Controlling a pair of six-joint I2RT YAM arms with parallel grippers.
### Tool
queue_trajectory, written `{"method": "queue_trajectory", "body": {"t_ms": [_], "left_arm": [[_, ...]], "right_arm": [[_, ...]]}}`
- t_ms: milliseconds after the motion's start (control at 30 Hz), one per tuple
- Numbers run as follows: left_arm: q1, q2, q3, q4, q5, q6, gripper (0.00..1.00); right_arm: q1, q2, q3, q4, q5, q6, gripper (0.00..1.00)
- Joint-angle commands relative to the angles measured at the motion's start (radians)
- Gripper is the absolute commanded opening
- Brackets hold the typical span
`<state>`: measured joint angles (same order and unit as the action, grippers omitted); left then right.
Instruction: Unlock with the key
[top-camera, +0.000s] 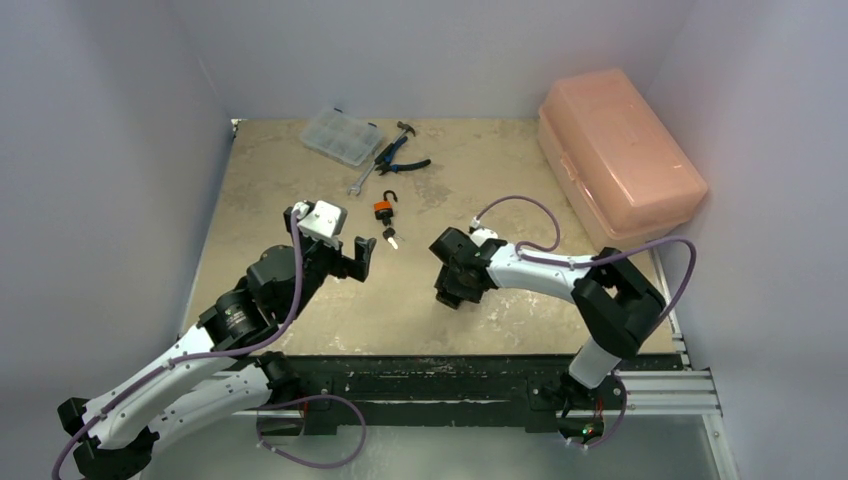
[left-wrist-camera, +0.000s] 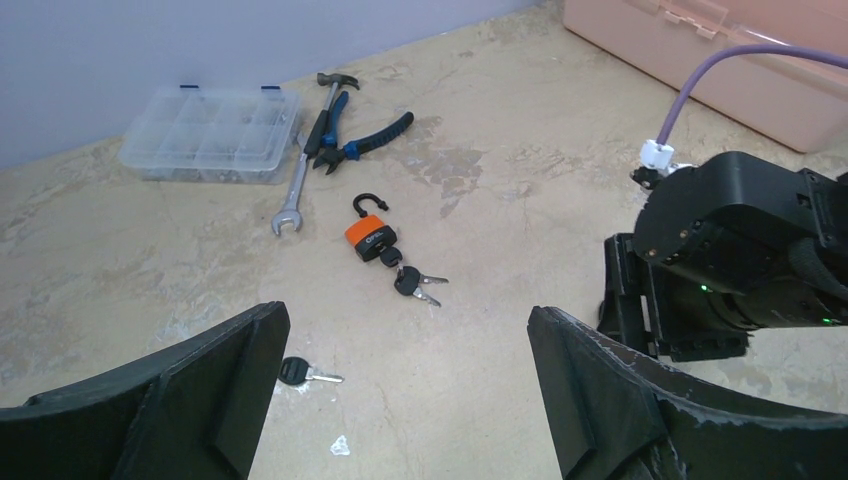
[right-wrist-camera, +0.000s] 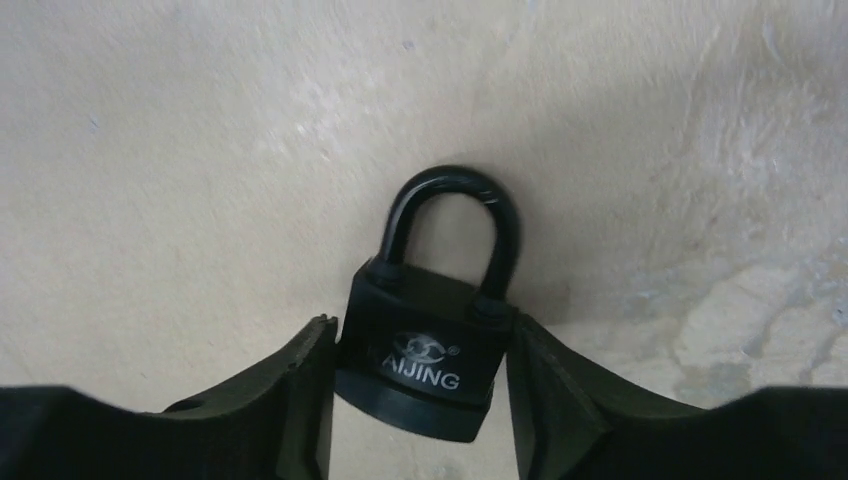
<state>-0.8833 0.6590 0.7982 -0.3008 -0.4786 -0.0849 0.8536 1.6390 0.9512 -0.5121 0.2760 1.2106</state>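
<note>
While the right end effector (right-wrist-camera: 420, 335) clasps the black padlock (right-wrist-camera: 425, 370) near the desk's (top-camera: 270, 180) middle, shackle pointing away, the loose key (left-wrist-camera: 300, 373) lies just by the gaping left end effector (left-wrist-camera: 407, 315).

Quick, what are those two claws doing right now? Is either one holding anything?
Left gripper: open, holding nothing.
Right gripper: closed on the black padlock.
</note>
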Motion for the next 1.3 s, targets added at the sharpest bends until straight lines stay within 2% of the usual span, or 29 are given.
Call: {"method": "queue_trajectory", "body": {"t_ms": [0, 67, 233, 367, 467, 600, 767, 1033, 1267], "left_arm": [[0.007, -0.013, 0.004, 0.034, 0.003, 0.012, 0.99], [0.007, -0.013, 0.004, 0.033, 0.003, 0.012, 0.99], [0.008, -0.015, 0.001, 0.036, 0.006, 0.012, 0.99], [0.008, -0.014, -0.001, 0.038, 0.006, 0.014, 0.99], [0.007, -0.010, -0.002, 0.040, 0.006, 0.014, 0.99], [0.008, -0.005, -0.005, 0.040, 0.004, 0.016, 0.99], [0.008, 0.008, -0.005, 0.042, -0.011, 0.015, 0.99], [0.009, 0.040, 0.000, 0.031, -0.074, 0.004, 0.99], [0.024, 0.043, 0.019, 0.010, -0.195, -0.019, 0.97]], "right_arm": [[0.014, 0.078, 0.105, 0.002, 0.078, -0.134, 0.44], [0.016, 0.121, 0.162, -0.014, 0.099, -0.206, 0.39], [0.018, 0.202, 0.283, -0.059, 0.150, -0.293, 0.37], [0.018, 0.244, 0.354, -0.013, 0.152, -0.397, 0.39], [0.018, 0.252, 0.372, 0.044, 0.121, -0.477, 0.50], [0.015, 0.243, 0.375, 0.095, 0.131, -0.550, 0.82], [0.009, 0.217, 0.376, 0.087, 0.144, -0.574, 0.99], [0.009, 0.079, 0.302, 0.134, 0.143, -0.650, 0.99], [0.009, 0.012, 0.280, 0.272, -0.014, -0.775, 0.98]]}}
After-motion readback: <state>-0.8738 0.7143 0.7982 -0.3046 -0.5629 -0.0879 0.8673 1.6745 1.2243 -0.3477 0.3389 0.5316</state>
